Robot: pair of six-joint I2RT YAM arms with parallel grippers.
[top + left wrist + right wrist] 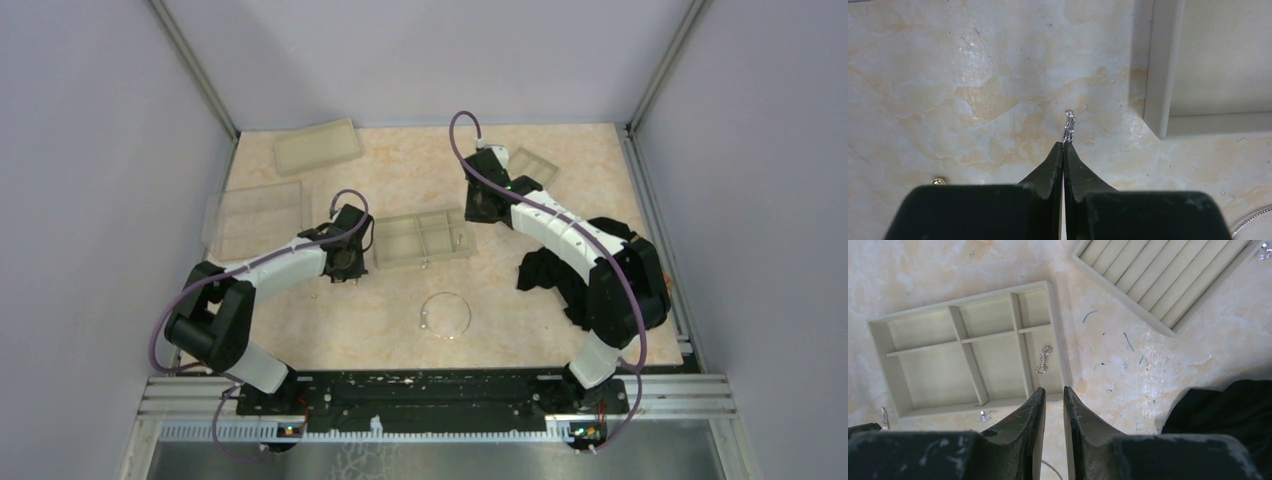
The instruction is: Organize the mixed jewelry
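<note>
Marble-patterned table (400, 330), overhead view. It alone showed both arms at once. A silver wire hoop (446, 316) lay flat near centre, apart from everything. Beyond it sat a beige compartment tray (424, 238), with the left gripper (345, 268) just off its left end and the right gripper (487, 208) just off its far right corner. The right arm partly covered a ridged tray (533, 165) at far right. A black cloth (560, 272) was heaped on the right, partly under that arm. Small pieces and the state of the fingers were too small to tell here.

Left wrist view. The fingers were pressed together, clamped on the near end of a silver chain bit (1068, 125) that stuck out beyond the tips, over bare table. A gold bead (938, 181) lay to the near left. One tray corner and an arc of the hoop showed at the right edge.

Right wrist view. The fingers stood a narrow gap apart and held nothing, above the tray's near right corner. A silver clasp (1044, 360) lay in the tray's right-hand narrow compartment. A small silver bit (984, 415) lay just outside the near wall. Another silver piece (1264, 250) lay beside the ridged tray.
</note>
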